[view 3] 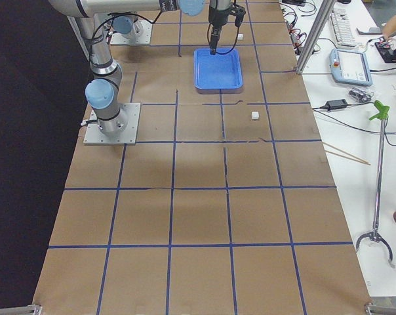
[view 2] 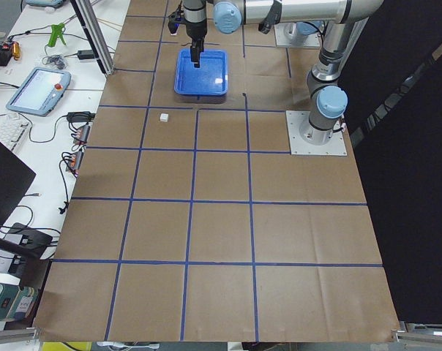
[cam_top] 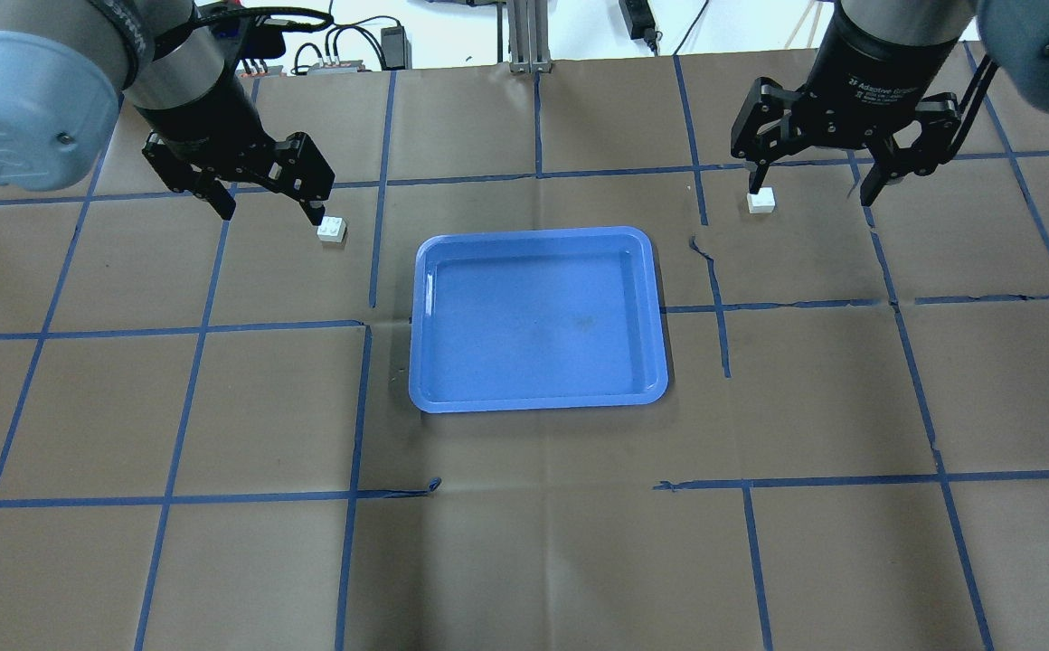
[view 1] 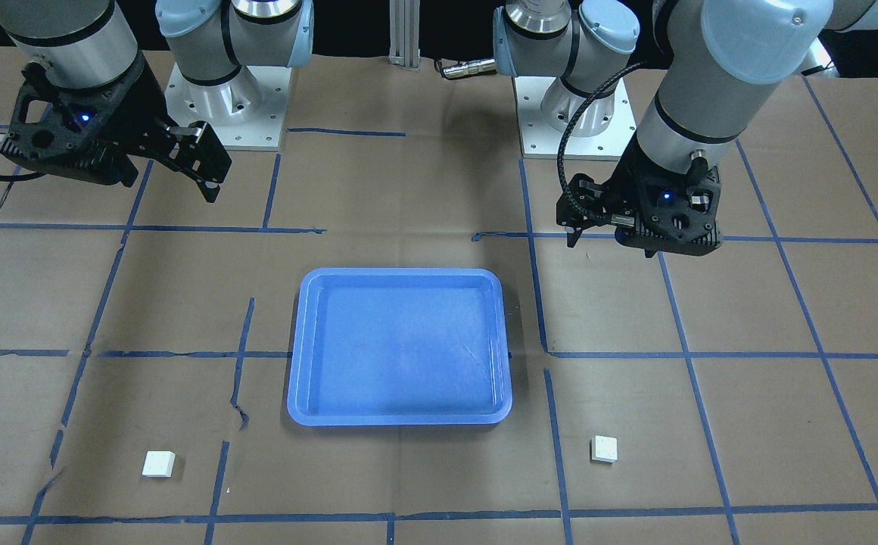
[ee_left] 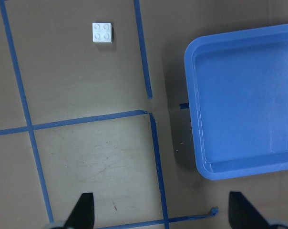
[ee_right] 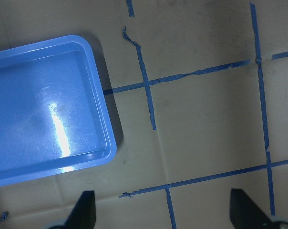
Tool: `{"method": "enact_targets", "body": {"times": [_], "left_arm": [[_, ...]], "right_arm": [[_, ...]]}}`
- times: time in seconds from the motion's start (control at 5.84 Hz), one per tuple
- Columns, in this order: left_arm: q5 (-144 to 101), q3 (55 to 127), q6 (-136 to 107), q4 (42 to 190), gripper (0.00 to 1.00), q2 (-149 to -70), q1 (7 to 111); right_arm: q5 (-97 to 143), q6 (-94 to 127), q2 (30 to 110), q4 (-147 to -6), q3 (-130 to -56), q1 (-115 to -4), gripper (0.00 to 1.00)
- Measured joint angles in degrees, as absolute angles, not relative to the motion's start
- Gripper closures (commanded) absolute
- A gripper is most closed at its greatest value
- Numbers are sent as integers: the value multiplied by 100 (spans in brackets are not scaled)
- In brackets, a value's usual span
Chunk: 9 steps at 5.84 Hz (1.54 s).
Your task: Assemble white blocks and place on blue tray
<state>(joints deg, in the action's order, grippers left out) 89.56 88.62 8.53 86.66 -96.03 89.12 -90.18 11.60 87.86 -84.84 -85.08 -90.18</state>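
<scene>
Exterior front-facing shows the layout best. Nearest that camera, on the brown counter (view 1: 409,484), lie the right white block (view 1: 159,463) and the left white block (view 1: 604,448). They are well apart, one off each near corner of the blue tray (view 1: 401,341). Neither touches the tray, which sits between them a little farther back with nothing in it.

Farther back again, toward the robot's bases, both arms hang above the counter. The left pincer (cam_top: 269,213) is spread wide and holds nothing. The right pincer (cam_top: 812,190) is likewise wide apart and bare. The left wrist camera shows its block studs-up, ahead of the pincer and beside the tray.

By their look the blocks are light, rigid, smooth plastic. They should not crush, but could skid on the paper or twist out of a crooked grip. The best hold is on two opposite flat side walls, squarely. That leaves one block's studs and the other's underside free for pressing together.
</scene>
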Motion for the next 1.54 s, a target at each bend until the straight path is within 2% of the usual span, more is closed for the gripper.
{"method": "enact_targets", "body": {"times": [1.37,1.54], "left_arm": [[9001,8818,924,8716,1,-9485,8766],[8984,8792,913,8473,1,-9751,8656]], "right_arm": [[-9027,1168,8784,-8458,-8507,-9012,0],[-9032,1169,8760,-8456,-8496,-8993,0]]}}
